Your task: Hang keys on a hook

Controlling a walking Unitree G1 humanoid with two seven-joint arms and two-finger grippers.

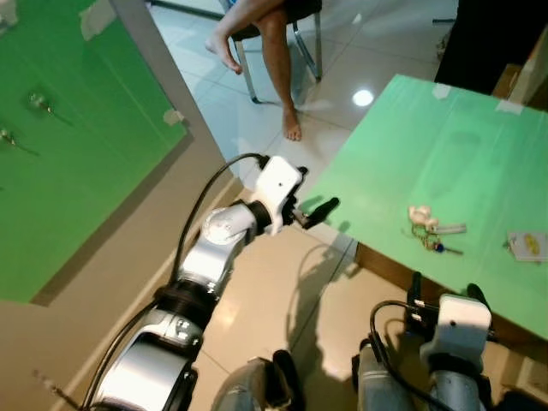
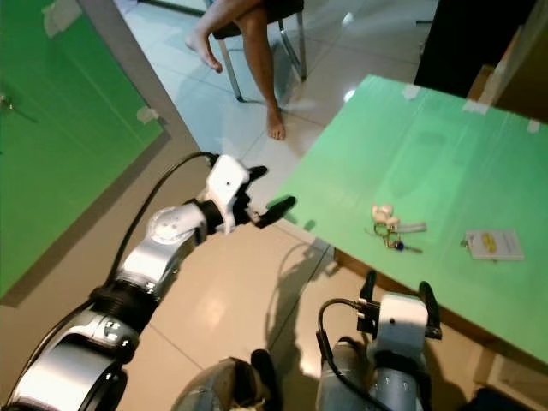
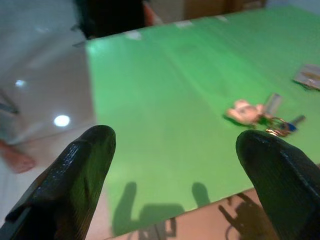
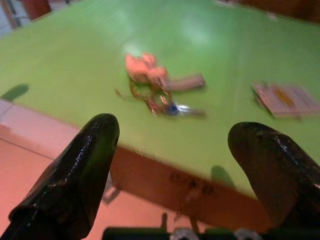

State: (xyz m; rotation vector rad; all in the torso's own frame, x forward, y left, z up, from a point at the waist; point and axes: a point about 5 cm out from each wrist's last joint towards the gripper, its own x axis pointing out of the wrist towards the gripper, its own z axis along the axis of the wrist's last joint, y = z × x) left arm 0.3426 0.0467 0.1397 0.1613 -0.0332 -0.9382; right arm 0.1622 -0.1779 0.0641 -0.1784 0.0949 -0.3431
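A bunch of keys (image 1: 432,231) with a pale pink fob lies on the green table (image 1: 428,137), near its front edge. In the right wrist view the keys (image 4: 157,87) lie just ahead of the fingers. My right gripper (image 1: 445,293) is open, low in front of the table edge and short of the keys. My left gripper (image 1: 312,193) is open and empty, held out over the floor beside the table's left corner. Two metal hooks (image 1: 38,104) stick out of the green wall board (image 1: 77,171) on the left.
A small card (image 1: 527,246) lies on the table right of the keys. A person's bare legs (image 1: 278,68) and a chair stand on the tiled floor beyond the table's corner. A dark cabinet (image 1: 488,43) is at the back right.
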